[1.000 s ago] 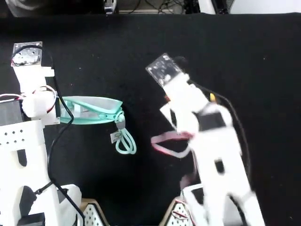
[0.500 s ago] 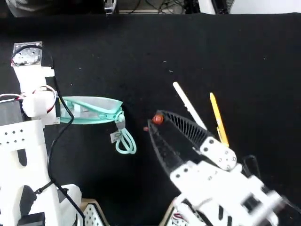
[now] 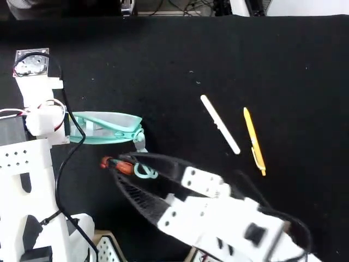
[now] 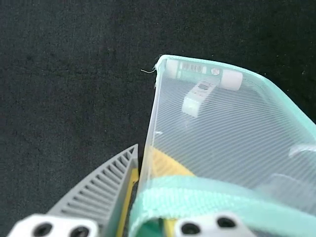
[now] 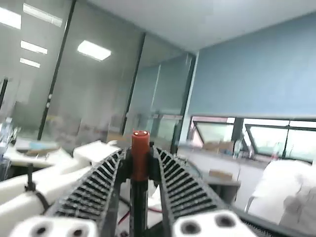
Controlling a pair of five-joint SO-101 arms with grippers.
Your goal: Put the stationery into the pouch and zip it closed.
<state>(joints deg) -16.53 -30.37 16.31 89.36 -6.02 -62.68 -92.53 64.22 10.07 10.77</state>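
Black tabletop (image 3: 272,54), left gripper (image 4: 147,170) clamped on the pouch (image 3: 103,126), right gripper (image 5: 139,153) pinching a red-capped pen (image 3: 123,167) right at the zip loop (image 3: 144,172), so I'd guess it snags there and misses the mouth; white pen (image 3: 220,124), yellow pen (image 3: 253,139) well behind those jaws.

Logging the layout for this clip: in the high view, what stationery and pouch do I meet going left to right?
First the pouch → white pen → yellow pen. The held red-capped pen overlaps the pouch's span, so it is left out.
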